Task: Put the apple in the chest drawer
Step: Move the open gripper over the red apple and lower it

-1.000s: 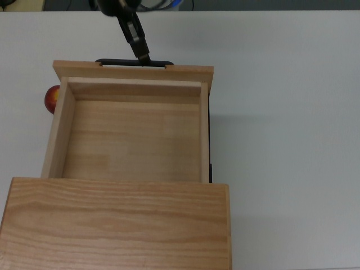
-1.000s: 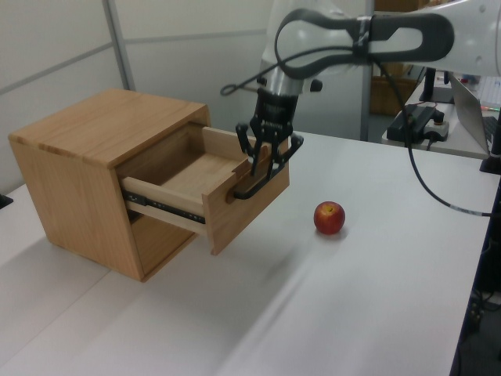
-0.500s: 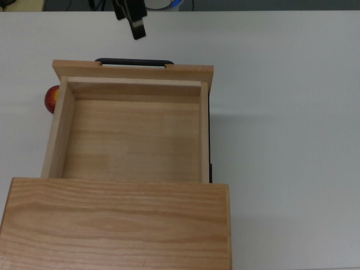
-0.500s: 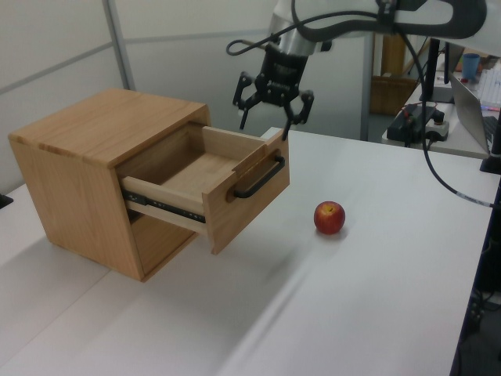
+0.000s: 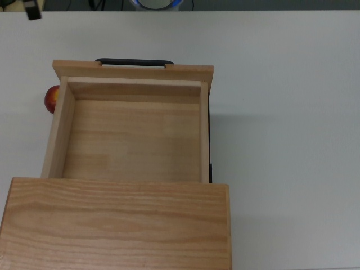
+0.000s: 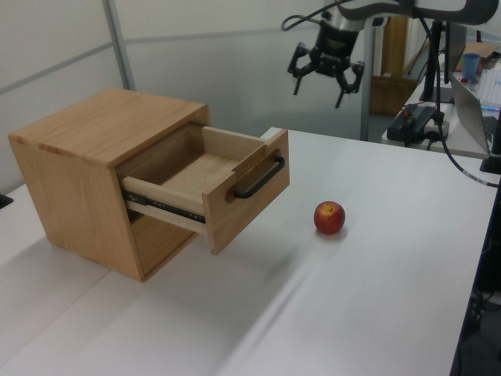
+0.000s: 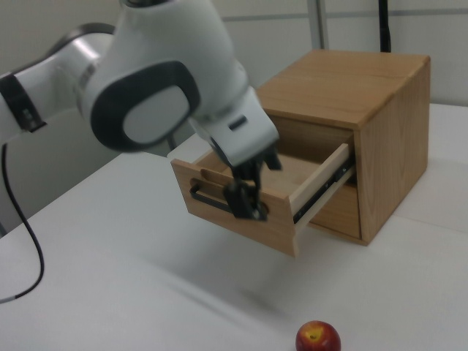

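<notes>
Standing open and empty, the chest drawer (image 6: 205, 188) is pulled well out of the wooden chest (image 6: 86, 172), its black bar handle (image 6: 258, 177) facing the free side of the white worktop (image 6: 376, 258). That much of the job looks done: there is a clear bare floor inside the drawer to drop something onto. What is left is everything to do with the apple (image 6: 329, 217), which sits by itself on the worktop, well apart from the drawer front in the left view and peeking out at the drawer's left edge in the top view (image 5: 52, 99). Nothing is touching it. The gripper (image 6: 326, 69) hangs high in the air, away from both chest and fruit, with its jaws spread wide and nothing between them. From the right view the arm's white body fills much of the foreground in front of the drawer, and the apple (image 7: 317, 338) shows at the bottom edge. By my reckoning the arm has yet to come down over the apple, close on it, lift it, carry it over the drawer and let go.
</notes>
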Controlling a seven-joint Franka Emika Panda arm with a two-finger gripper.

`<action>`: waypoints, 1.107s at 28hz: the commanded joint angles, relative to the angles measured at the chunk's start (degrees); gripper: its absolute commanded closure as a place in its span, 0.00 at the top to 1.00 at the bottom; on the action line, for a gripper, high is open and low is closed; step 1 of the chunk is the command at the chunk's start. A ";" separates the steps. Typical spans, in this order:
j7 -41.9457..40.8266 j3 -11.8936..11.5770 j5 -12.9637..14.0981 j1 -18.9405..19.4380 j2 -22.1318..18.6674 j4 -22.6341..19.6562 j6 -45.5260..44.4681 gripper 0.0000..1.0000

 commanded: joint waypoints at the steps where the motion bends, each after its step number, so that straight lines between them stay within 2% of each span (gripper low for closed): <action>1: 5.52 0.19 -0.57 -3.67 1.33 -0.34 -2.00 1.00; 4: 10.00 0.19 -0.57 -5.17 2.56 -0.69 -2.97 1.00; 9: 17.82 0.19 -0.66 -6.40 6.77 -0.95 -2.71 1.00; 10: 19.66 0.19 -0.83 -6.40 8.61 -0.87 -2.62 1.00; 15: 22.40 0.28 -1.53 -5.70 12.84 -1.39 -2.18 1.00; 19: 22.67 0.46 -2.24 -4.73 14.25 -3.06 0.36 1.00; 23: 22.58 0.54 -4.52 -3.94 16.01 -5.00 3.97 1.00; 29: 22.67 0.81 -10.14 -1.74 20.22 -5.17 6.08 1.00; 31: 22.58 0.81 -10.67 -1.39 20.58 -5.70 6.78 1.00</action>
